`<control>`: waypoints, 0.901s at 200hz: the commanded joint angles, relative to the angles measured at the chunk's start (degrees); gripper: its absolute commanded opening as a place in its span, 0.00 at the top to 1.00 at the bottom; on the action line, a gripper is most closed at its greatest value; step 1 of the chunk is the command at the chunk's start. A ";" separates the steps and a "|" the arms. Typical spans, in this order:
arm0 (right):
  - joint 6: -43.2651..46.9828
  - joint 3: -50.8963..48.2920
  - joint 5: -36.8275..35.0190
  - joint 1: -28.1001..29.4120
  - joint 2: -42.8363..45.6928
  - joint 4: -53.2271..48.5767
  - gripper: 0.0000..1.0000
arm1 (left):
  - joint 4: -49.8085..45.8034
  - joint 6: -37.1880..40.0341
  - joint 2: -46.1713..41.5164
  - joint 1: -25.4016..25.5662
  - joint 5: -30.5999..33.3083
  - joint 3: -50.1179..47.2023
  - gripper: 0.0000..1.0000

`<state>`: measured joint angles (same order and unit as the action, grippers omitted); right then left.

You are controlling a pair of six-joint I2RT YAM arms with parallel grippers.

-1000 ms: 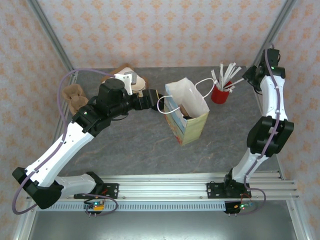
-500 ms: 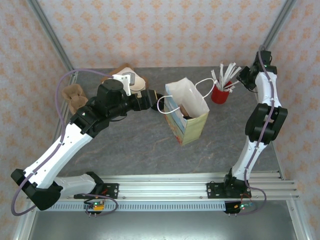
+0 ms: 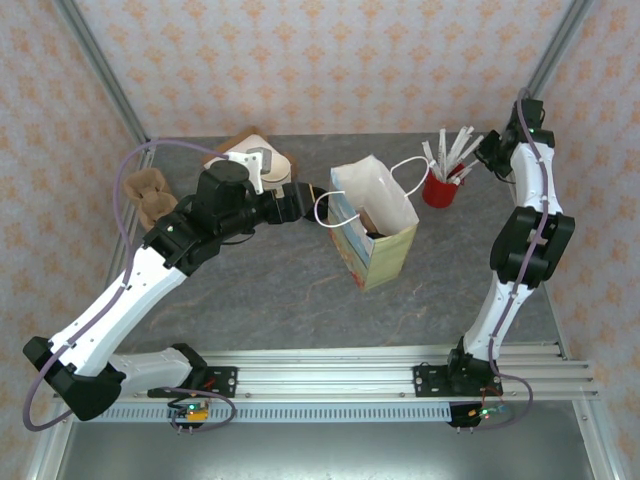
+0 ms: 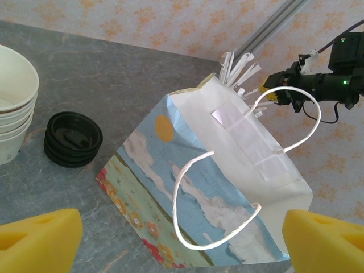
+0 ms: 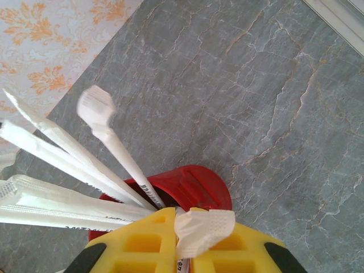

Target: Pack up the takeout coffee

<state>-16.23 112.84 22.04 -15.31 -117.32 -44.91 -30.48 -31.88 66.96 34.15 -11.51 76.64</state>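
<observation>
A white paper bag [image 3: 375, 225] with a blue sky and flower print [image 4: 227, 170] stands mid-table, mouth open and tilted. A dark shape shows in its mouth; the takeout coffee is hidden. My left gripper [image 3: 305, 195] is open just left of the bag, its yellow pads [image 4: 37, 239] spread on either side of the near rope handle [image 4: 182, 216]. My right gripper [image 5: 185, 244] is shut on a paper-wrapped straw [image 5: 202, 227] over the red cup [image 5: 193, 182] at the back right [image 3: 438, 188], and it also shows behind the bag [image 4: 278, 94].
A stack of lidless cream cups [image 4: 14, 102] and a pile of loose black lids [image 4: 73, 138] sit left of the bag. A brown pulp cup carrier [image 3: 148, 195] lies at the far left. More wrapped straws [image 3: 455, 148] fan out of the red cup.
The right arm swung in over the red cup and its gripper closed on a wrapped straw. The left arm shifted only slightly and stayed open.
</observation>
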 commanded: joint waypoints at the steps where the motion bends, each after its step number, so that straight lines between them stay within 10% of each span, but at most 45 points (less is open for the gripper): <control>1: 1.32 0.91 -2.62 -0.10 5.79 -1.51 0.88 | -0.55 0.15 -1.12 0.57 0.93 -0.68 0.09; 108: 1.49 0.90 -7.03 0.54 26.41 -3.70 0.87 | -0.24 0.23 -1.52 0.57 0.91 -1.58 0.08; 180: 1.23 -2.86 2.78 12.65 45.97 -0.53 0.86 | -2.00 2.47 -1.46 0.49 4.97 -2.77 0.09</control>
<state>-15.00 111.61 20.73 -6.11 -77.71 -47.24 -30.72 -31.51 66.72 34.15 -9.63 74.81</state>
